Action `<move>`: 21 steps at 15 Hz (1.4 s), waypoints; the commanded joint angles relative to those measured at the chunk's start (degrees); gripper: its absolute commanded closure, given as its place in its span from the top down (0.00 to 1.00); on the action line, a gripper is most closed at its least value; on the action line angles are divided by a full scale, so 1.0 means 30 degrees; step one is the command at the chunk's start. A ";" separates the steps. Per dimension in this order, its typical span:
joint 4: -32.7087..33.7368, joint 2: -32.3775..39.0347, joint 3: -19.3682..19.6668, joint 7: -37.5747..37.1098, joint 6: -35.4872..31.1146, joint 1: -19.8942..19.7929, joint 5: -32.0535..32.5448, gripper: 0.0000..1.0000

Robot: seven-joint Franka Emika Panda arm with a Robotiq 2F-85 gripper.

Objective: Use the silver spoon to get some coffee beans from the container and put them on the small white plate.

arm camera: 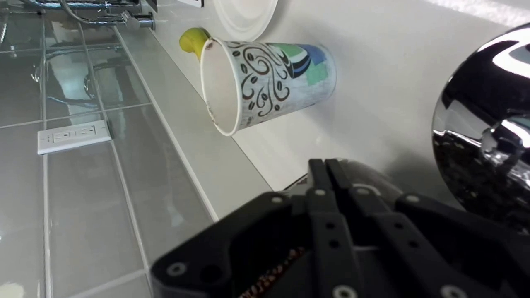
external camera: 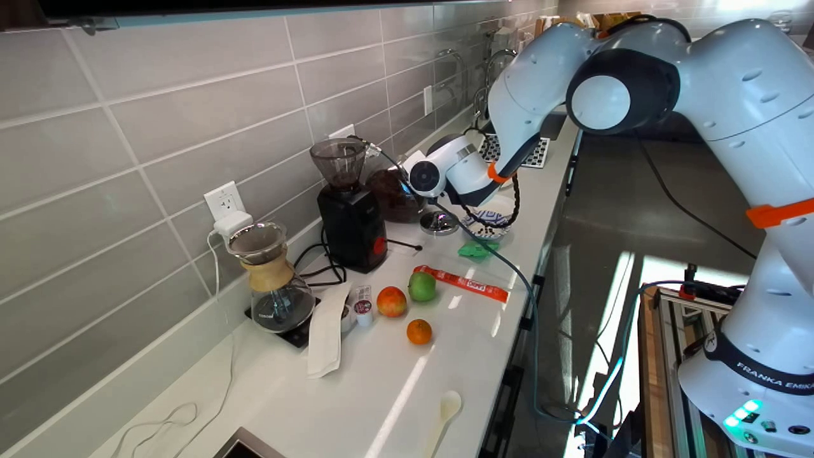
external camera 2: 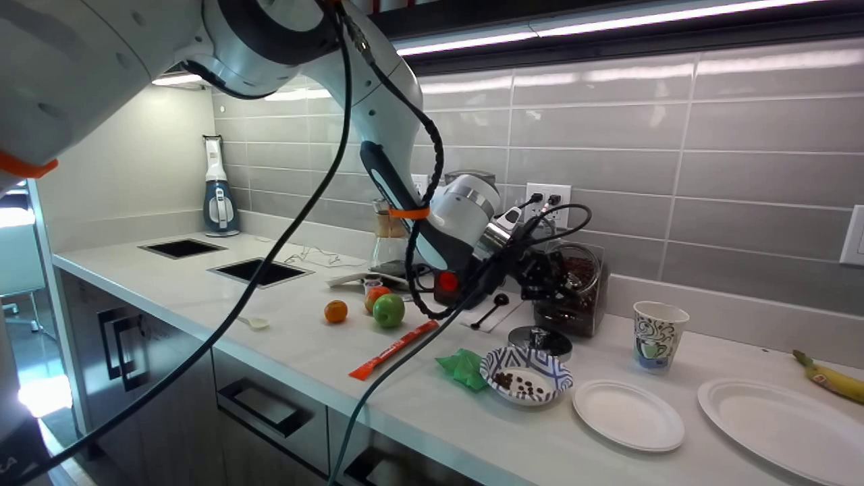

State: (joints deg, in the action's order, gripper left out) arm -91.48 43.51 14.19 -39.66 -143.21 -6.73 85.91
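The end effector (arm camera: 325,163) is closed tight at the jar (external camera 2: 574,317), perhaps pinching an unseen spoon; the small plate (external camera 2: 628,415) toward the worktop's (external camera 2: 734,356) front edge presumably awaits beans (external camera 2: 579,268)

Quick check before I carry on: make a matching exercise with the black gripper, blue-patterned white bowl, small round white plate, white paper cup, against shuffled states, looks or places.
Things
1. black gripper
2. blue-patterned white bowl
3. small round white plate
4. white paper cup

States, looks, places
A. printed with dark swirls
B. jaws shut
C. between the bowl and a larger white plate
D. holding dark beans

Pairs: 1-B; 2-D; 3-C; 4-A
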 commanded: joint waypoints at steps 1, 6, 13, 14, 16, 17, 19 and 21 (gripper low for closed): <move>-0.0412 -0.0932 -0.0890 0.0583 -0.0195 -0.0792 -0.0423 0.01; -0.0306 -0.1801 -0.2028 0.4314 -0.0362 -0.2019 -0.4371 0.01; 0.0236 -0.1880 -0.2514 1.0453 0.0575 -0.2454 -1.1687 0.01; 0.0324 -0.1820 -0.2529 1.1217 0.0721 -0.2464 -1.2739 0.01; 0.0575 -0.1740 -0.2466 1.2520 0.1116 -0.2417 -1.4687 0.01; 0.0726 -0.1726 -0.2516 1.3232 0.1356 -0.2468 -1.5745 0.01; 0.1121 -0.1654 -0.2487 1.4423 0.1837 -0.2486 -1.7665 0.01; 0.1573 -0.1510 -0.2326 1.5378 0.2382 -0.2437 -1.9377 0.01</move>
State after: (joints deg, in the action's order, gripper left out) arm -89.65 37.83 7.63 1.52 -139.17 -13.42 34.79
